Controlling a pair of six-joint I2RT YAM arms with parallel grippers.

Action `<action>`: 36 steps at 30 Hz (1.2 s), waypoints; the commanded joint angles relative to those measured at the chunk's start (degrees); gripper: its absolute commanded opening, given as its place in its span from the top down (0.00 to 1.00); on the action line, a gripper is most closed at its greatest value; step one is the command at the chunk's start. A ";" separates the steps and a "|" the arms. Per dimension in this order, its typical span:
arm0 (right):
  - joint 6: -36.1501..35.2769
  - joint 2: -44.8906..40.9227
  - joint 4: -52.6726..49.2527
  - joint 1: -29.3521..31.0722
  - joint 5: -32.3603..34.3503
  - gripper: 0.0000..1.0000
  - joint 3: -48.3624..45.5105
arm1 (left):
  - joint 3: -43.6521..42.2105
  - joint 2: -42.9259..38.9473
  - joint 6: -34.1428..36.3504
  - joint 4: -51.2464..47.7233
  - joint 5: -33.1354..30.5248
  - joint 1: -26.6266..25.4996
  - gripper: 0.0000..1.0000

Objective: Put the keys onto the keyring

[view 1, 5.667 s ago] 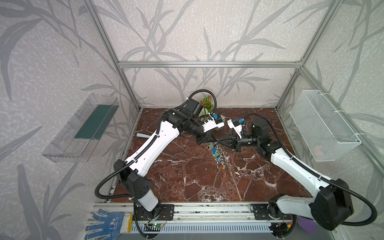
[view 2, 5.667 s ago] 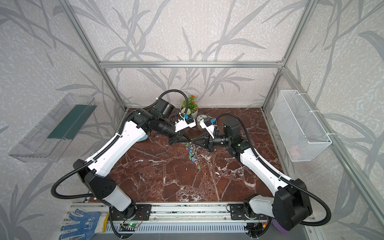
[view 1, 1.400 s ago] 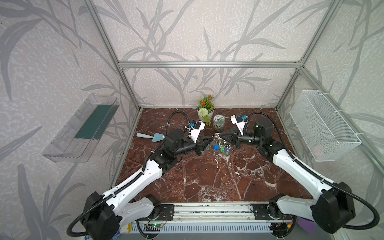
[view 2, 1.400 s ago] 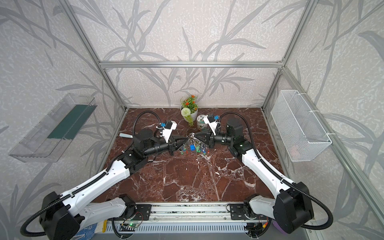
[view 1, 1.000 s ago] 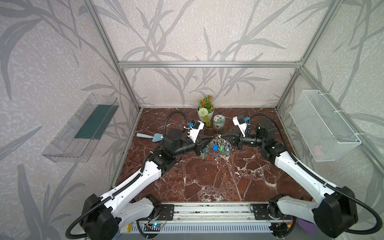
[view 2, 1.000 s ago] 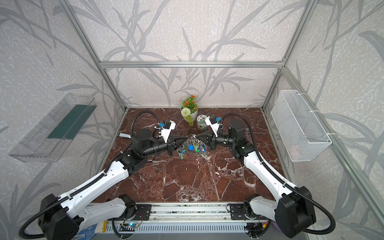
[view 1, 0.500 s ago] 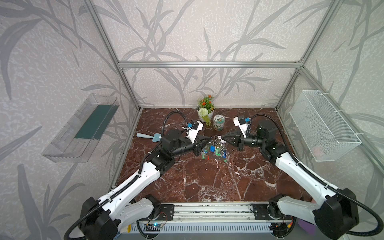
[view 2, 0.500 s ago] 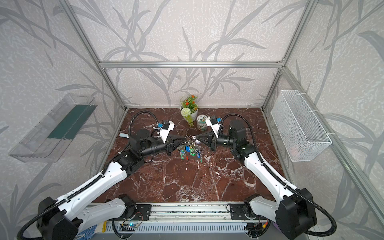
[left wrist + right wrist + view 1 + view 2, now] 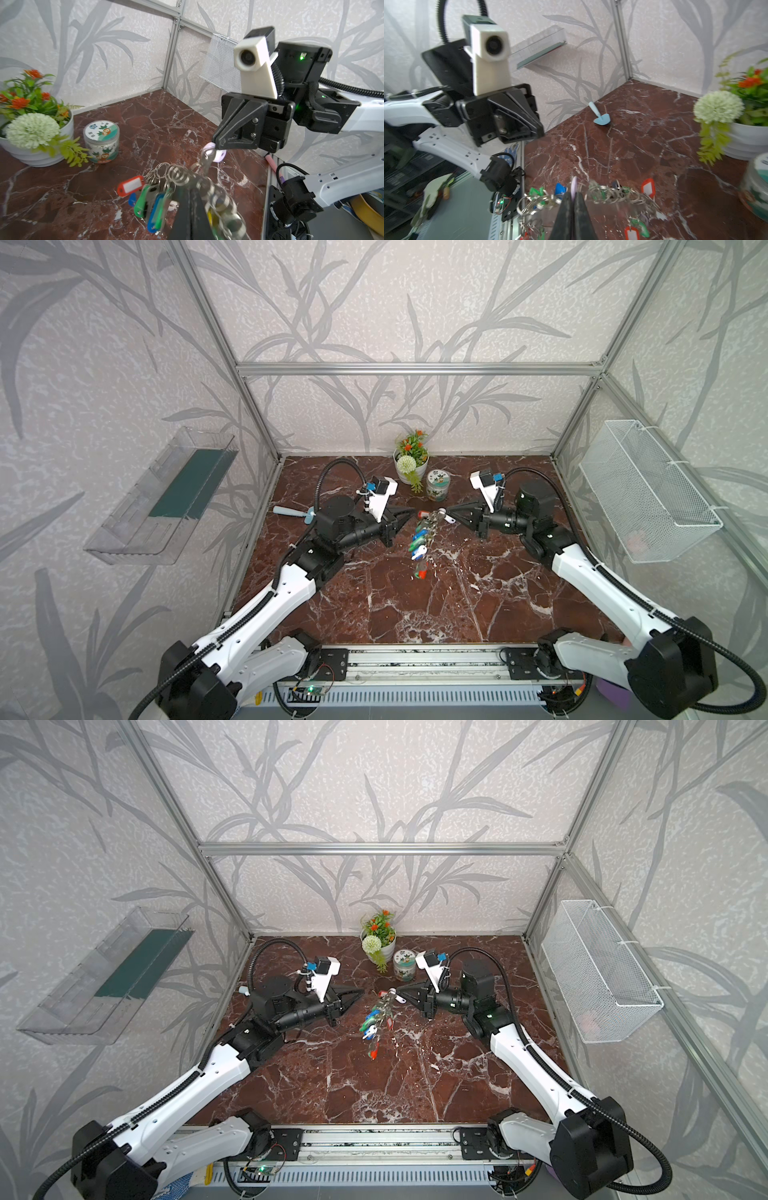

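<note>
The keys, a silvery key on a pale lilac tag point(image 9: 219, 155), are pinched in my right gripper point(image 9: 572, 193), which is shut on the tag point(image 9: 573, 185). The keyring point(image 9: 424, 531), a chain of silvery rings with red, green and blue tags, hangs down from that key above the marble floor in both top views point(image 9: 379, 1013). My left gripper point(image 9: 362, 991) is shut, its tip a short gap to the left of the keyring. In the left wrist view blurred rings point(image 9: 176, 174) lie just past and beside the shut fingers point(image 9: 182, 207).
A white flower pot point(image 9: 409, 466) and a round tin point(image 9: 437, 485) stand at the back, just behind both grippers. A blue scoop point(image 9: 293, 512) lies at the back left. A wire basket point(image 9: 648, 493) hangs on the right wall, a clear shelf point(image 9: 166, 493) on the left.
Half a second ago the keyring was bunched between the two grippers. Now it hangs in a line from the right gripper's side, and a gap shows between it and the left gripper.
</note>
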 commanded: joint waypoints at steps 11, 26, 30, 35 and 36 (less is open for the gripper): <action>1.00 -1.43 2.52 -0.50 2.20 0.84 -0.58 | -0.03 -2.31 -0.80 1.52 -1.28 0.32 1.00; 2.17 -4.08 -14.09 -0.58 27.41 0.43 -3.08 | -3.89 -4.23 -7.04 -5.33 -6.09 0.39 0.24; 3.87 -1.27 -19.22 -1.22 35.14 0.27 -3.04 | -3.99 -0.41 -11.89 -10.80 -9.27 0.35 0.17; 6.79 6.89 -21.27 -2.17 38.67 0.26 -1.21 | -2.47 7.67 -17.17 -14.78 -13.18 0.38 0.27; 7.55 8.47 -20.76 -2.19 38.61 0.27 -1.05 | -1.83 9.32 -17.08 -15.29 -12.83 0.35 0.28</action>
